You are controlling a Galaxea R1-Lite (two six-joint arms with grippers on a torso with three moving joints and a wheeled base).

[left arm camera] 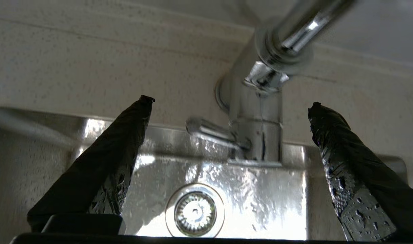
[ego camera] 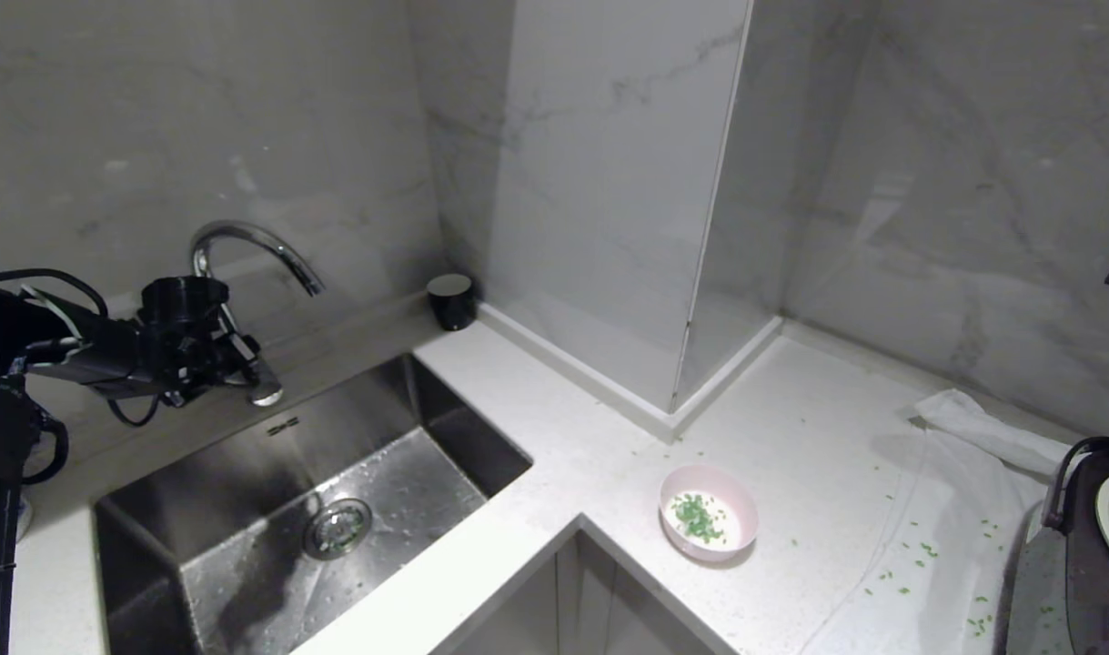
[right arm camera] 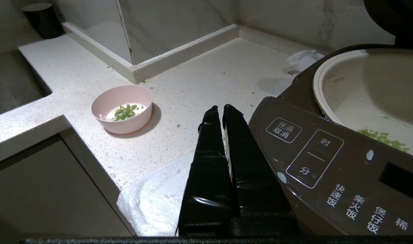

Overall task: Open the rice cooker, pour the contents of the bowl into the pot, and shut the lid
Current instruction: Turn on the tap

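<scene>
i'm looking at a marble-walled kitchen corner with a speckled white worktop (ego camera: 554, 437) and a steel sink (ego camera: 199, 546) set into it on my left. my left claw (left arm camera: 230, 105) hangs over the sink just in front of the tap (left arm camera: 257, 132), its 2 black fingers (left arm camera: 104, 166) spread wide with nothing between them. my right claw (right arm camera: 223, 112) is held up by the front of the rice cooker (right arm camera: 328, 169), fingers pressed together and empty. the pink bowl (ego camera: 709, 511) stands upright on the worktop near the inner corner edge, well apart from both claws, with chopped green bits (ego camera: 697, 518) in it. the cooker is at the far right on a white cloth (right arm camera: 152, 200), and its pot (right arm camera: 362, 88) shows uncovered with some green bits (right arm camera: 384, 137) inside. more green bits lie scattered on the cloth.
</scene>
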